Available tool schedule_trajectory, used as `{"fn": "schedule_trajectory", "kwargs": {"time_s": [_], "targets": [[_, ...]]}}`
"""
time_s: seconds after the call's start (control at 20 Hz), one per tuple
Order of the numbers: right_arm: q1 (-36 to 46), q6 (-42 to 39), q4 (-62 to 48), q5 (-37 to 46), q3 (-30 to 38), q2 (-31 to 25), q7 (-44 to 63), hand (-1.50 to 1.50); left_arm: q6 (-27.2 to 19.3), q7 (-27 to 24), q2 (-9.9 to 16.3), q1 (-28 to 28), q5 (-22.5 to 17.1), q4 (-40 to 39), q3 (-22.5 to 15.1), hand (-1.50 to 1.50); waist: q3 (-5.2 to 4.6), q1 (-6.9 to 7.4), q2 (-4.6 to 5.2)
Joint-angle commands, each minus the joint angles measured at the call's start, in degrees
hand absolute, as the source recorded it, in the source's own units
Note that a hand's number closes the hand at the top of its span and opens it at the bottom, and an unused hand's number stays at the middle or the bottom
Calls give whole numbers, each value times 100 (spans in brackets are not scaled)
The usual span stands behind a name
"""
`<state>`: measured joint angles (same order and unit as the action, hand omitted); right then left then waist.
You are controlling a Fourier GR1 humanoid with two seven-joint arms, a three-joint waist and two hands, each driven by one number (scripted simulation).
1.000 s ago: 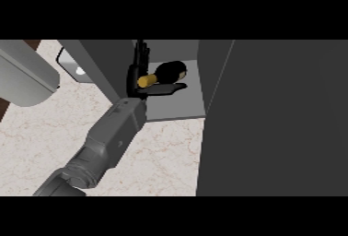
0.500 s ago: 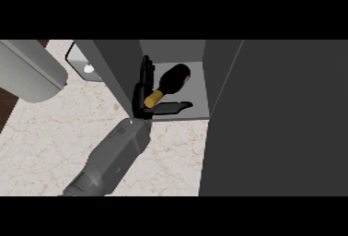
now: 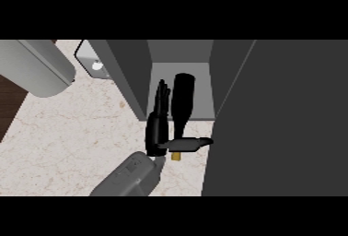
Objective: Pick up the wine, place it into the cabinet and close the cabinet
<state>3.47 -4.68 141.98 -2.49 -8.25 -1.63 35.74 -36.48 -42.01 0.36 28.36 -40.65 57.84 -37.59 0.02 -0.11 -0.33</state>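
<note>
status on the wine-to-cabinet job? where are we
Done: the wine bottle is picked up and its body is inside the open cabinet. In hand: one hand lies beside it with straight fingers and its thumb across the neck; the gold cap sticks out past the front edge. Left: release, withdraw, close the cabinet door.
</note>
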Motion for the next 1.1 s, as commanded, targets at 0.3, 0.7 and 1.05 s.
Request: {"fn": "schedule_trajectory", "kwargs": {"time_s": [0.3,0.7,1.05], "targets": [[-373,-83,624,-118,-31,9,36,-150,-1172,447,254,-1718,824,2489,-854,-150,1,24,4],[136,-96,707,-563,368,-211,654,-150,-1164,1052,1295,-2617,1166,4409,-931,-150,-2,44,4],[-283,-491,419,-871,-46,-115,521,150,-682,1281,1897,-2981,1254,5078,-967,-150,1,24,14]]}}
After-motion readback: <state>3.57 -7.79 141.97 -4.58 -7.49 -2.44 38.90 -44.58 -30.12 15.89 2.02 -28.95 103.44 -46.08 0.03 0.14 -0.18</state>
